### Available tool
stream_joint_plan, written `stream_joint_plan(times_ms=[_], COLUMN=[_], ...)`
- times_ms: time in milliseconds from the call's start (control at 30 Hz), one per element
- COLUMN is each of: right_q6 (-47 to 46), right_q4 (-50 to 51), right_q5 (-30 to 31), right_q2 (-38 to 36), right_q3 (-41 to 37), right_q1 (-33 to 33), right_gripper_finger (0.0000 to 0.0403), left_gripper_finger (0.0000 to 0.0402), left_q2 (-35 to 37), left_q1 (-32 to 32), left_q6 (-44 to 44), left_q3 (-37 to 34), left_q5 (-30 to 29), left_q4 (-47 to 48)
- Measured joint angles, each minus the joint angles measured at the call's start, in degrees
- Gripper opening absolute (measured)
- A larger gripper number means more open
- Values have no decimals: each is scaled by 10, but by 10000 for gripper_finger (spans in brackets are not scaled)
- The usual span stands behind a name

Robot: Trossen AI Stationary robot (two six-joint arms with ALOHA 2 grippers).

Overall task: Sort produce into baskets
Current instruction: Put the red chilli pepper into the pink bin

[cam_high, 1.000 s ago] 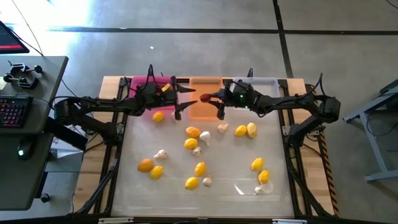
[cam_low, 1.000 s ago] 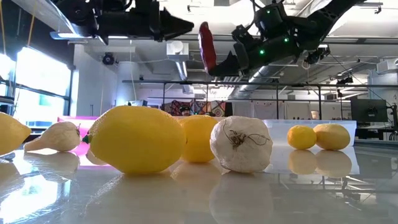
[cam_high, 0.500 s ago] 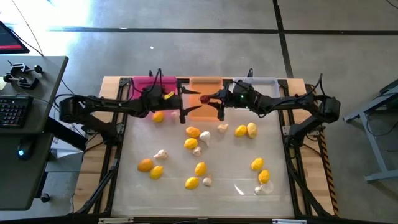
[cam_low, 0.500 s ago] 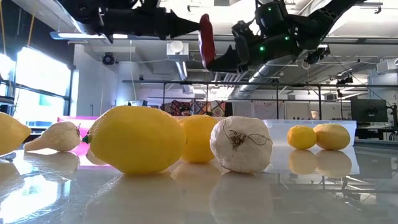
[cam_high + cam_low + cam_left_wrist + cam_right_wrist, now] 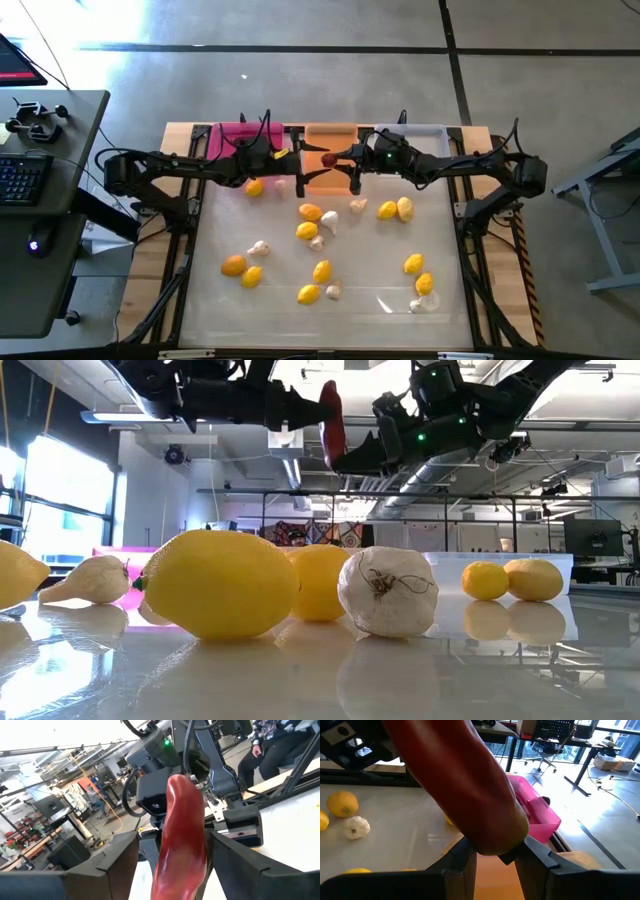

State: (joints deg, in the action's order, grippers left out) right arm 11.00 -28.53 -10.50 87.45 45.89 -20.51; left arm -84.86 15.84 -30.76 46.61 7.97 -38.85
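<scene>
A long dark red chili pepper [image 5: 332,422] stands upright in the air over the orange basket [image 5: 330,132], with my right gripper [image 5: 341,160] shut on it. My left gripper [image 5: 308,168] is open and comes level from the left. Its two fingers [image 5: 117,862] stand on either side of the chili [image 5: 181,835], and I cannot tell whether they touch it. The pink basket [image 5: 232,134] and the clear basket [image 5: 425,131] flank the orange one at the table's far edge. Lemons [image 5: 310,212] and garlic bulbs [image 5: 329,219] lie on the table. My right gripper pinches the chili's lower end [image 5: 495,837] between its two fingers [image 5: 536,860]. The fingers come roughly level from the table's right and lie across the chili. It stands upright above them, lifted clear over the orange basket.
Several lemons and garlic bulbs are scattered over the white table, among them a large lemon [image 5: 220,582] and a garlic bulb [image 5: 388,592] close to the low camera. A clear plastic scrap [image 5: 425,303] lies near the front right. A person [image 5: 272,742] sits beyond the table.
My left gripper has moved toward the table's right, up to the chili, rolling a little, so that its fingers now stand around the chili. My right gripper has kept the chili upright in the same place.
</scene>
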Motion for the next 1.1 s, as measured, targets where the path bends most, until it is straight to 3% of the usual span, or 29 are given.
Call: stream_joint_plan(times_ms=[300, 500, 633, 933, 1100], right_q6=[0, 19, 20, 30, 30], right_q4=[-1, 0, 0, 22, 32], right_q5=[6, 14, 39, 74, 90], right_q2=[0, 0, 0, -4, -9], right_q3=[0, 0, 0, 0, 0], right_q1=[0, 5, 7, 7, 7], right_gripper_finger=[106, 156, 195, 236, 236], left_gripper_finger=[142, 99, 91, 89, 88], left_q2=[0, 0, 11, 81, 139], left_q1=[-2, -1, 2, 2, 8], left_q6=[-4, -4, -6, -25, -7], left_q3=[0, 0, 0, 0, 0], left_q5=[0, 0, -12, -126, -259], left_q4=[2, 10, 38, 180, 337])
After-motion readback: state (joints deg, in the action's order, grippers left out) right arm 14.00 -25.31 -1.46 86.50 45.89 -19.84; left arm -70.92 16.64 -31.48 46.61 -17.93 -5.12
